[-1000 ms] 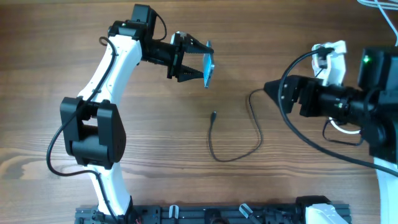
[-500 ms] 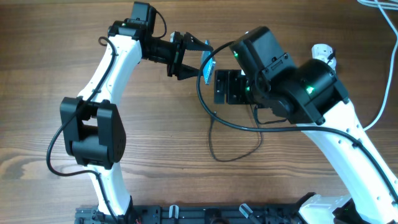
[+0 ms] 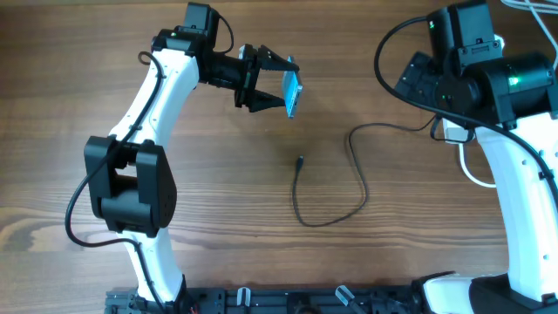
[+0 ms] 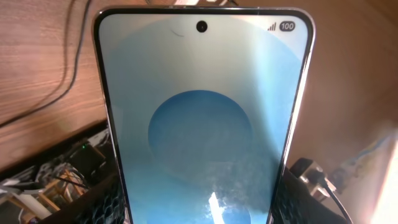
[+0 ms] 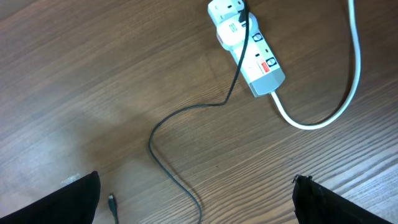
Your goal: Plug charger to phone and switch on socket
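Observation:
The phone, its cyan screen lit, is held on edge above the table, and my left gripper is shut on it. In the left wrist view the phone fills the frame, with a dark finger pressed against each long side. The charger curls over the wood; its plug tip lies free below the phone. My right gripper hovers open high at the upper right, with nothing between its fingers. Below it I see the white socket, the charger running from it, and the plug tip.
A thick white cable leaves the socket's rounded end and loops right. In the overhead view only a sliver of the socket shows under the right arm. A black rail runs along the table's front edge.
The right arm swung in over the middle of the table near the phone, then back up to the upper right. The left arm and the phone stayed still, and the charger did not move.

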